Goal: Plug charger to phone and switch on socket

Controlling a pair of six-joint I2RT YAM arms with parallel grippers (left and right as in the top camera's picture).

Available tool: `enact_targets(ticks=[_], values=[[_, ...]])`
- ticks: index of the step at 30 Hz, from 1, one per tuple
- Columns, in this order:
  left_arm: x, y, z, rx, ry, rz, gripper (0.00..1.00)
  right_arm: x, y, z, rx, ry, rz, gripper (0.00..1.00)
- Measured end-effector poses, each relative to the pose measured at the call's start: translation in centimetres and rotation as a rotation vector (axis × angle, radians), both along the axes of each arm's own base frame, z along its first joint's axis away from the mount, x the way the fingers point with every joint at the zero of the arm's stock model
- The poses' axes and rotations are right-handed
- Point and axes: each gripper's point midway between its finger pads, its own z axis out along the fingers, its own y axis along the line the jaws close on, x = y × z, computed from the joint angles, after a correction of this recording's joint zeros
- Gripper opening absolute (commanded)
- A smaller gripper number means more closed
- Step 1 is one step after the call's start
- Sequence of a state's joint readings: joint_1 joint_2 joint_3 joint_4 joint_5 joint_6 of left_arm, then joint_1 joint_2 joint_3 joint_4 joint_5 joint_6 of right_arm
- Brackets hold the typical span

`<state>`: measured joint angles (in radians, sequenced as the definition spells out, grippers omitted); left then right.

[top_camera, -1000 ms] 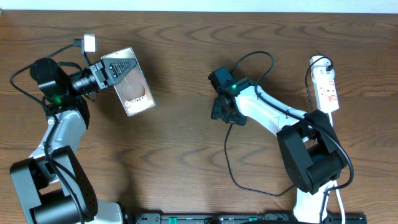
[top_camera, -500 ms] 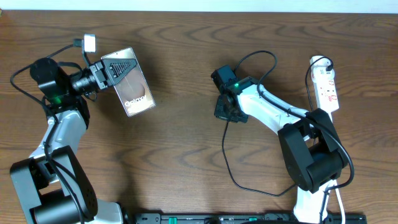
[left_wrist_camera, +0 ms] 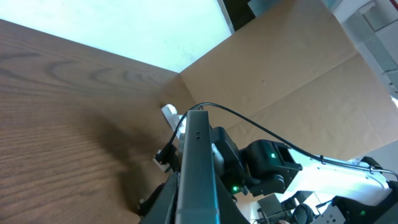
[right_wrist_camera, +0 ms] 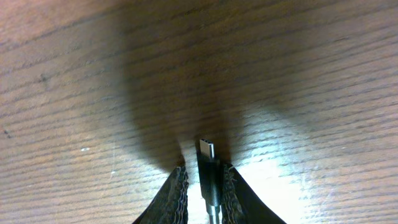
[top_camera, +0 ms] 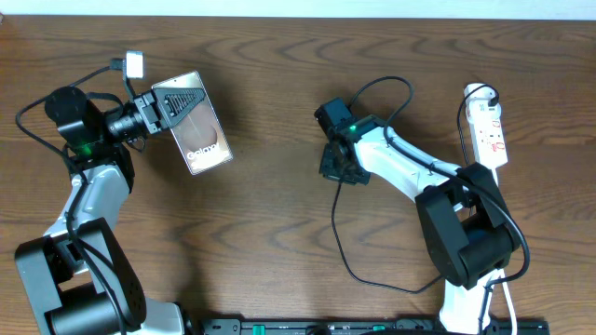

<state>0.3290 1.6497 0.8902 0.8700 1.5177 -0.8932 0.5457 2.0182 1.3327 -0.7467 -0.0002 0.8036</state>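
Note:
My left gripper (top_camera: 156, 109) is shut on one end of the bronze-brown phone (top_camera: 194, 122) and holds it off the table at the upper left. In the left wrist view the phone (left_wrist_camera: 198, 163) shows edge-on between the fingers. Low over the table's middle, my right gripper (top_camera: 335, 164) has the charger plug (right_wrist_camera: 209, 171) between its pads. The metal tip (right_wrist_camera: 207, 149) sticks out past the fingertips. The black charger cable (top_camera: 341, 244) trails toward the near edge. The white socket (top_camera: 490, 127) lies at the far right, with neither gripper near it.
A small white camera sits on the left arm's wrist. The right arm's base (top_camera: 466, 237) stands near the front right. A cardboard wall (left_wrist_camera: 286, 68) rises beyond the table in the left wrist view.
The right gripper's jaws have closed in around the charger plug. The left arm and the phone have not moved.

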Motion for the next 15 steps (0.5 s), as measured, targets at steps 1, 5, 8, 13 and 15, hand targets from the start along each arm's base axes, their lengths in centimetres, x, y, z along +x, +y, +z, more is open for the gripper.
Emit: enact_targets(ticks=[1, 5, 8, 13, 15], values=[[0.0, 0.0, 0.0, 0.0, 0.0, 0.0, 0.08, -0.06, 0.1, 0.0, -0.001, -0.001, 0.003, 0.16], [0.0, 0.0, 0.0, 0.0, 0.0, 0.0, 0.07, -0.36, 0.74, 0.01, 0.001, -0.003, 0.021, 0.15], [0.0, 0.0, 0.0, 0.0, 0.0, 0.0, 0.07, -0.41, 0.82, 0.01, 0.001, -0.003, 0.023, 0.12], [0.0, 0.0, 0.0, 0.0, 0.0, 0.0, 0.08, -0.43, 0.81, 0.01, 0.001, -0.003, 0.024, 0.01], [0.0, 0.0, 0.0, 0.0, 0.0, 0.0, 0.07, -0.42, 0.82, 0.01, 0.002, -0.003, 0.023, 0.01]])
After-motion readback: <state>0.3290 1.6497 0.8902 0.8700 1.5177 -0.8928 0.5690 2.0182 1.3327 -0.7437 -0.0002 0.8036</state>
